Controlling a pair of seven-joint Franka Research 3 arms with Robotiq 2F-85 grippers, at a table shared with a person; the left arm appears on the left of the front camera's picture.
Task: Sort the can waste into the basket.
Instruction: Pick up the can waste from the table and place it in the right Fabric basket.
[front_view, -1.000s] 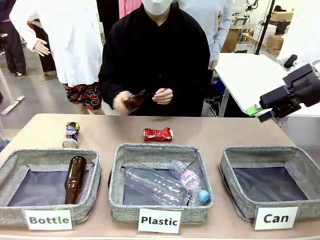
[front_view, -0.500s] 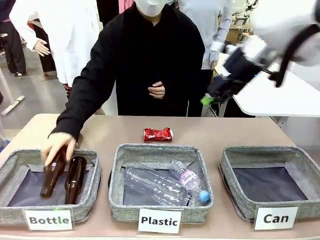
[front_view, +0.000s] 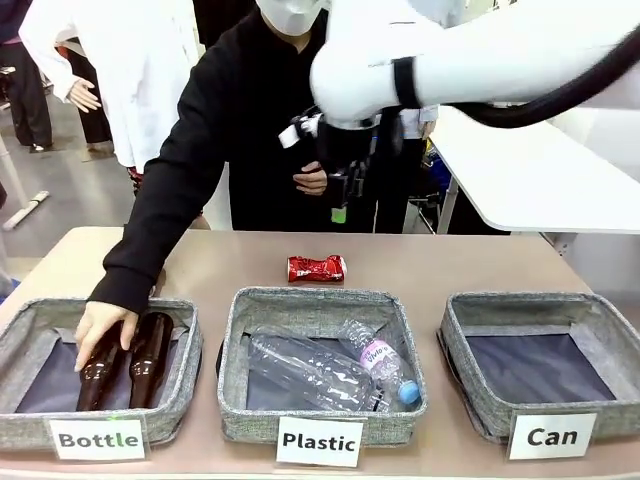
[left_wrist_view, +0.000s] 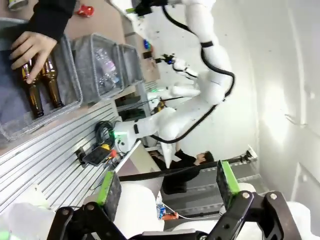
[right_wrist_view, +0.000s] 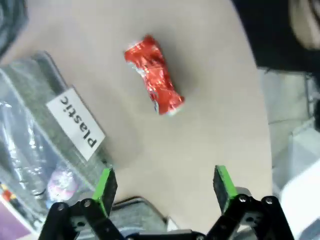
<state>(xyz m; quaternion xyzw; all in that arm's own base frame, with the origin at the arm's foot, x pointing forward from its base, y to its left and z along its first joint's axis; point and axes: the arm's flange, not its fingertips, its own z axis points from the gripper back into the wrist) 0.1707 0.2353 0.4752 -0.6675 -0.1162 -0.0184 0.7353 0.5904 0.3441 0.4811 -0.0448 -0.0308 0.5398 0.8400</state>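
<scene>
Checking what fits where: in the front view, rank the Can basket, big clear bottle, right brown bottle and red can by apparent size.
1. Can basket
2. big clear bottle
3. right brown bottle
4. red can, though it lies farther from the camera.

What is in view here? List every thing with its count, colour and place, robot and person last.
Table: one, tan.
Baskets: three, grey, front row: Bottle basket, Plastic basket, Can basket.
Can: one, red, behind Plastic basket.
Glass bottles: two, brown, in Bottle basket.
Plastic bottles: two, clear, in Plastic basket.
Hand: one, person's, on a glass bottle.
Right tool: one, black, open, over table near can.
Left tool: one, black, open, away from baskets.
</scene>
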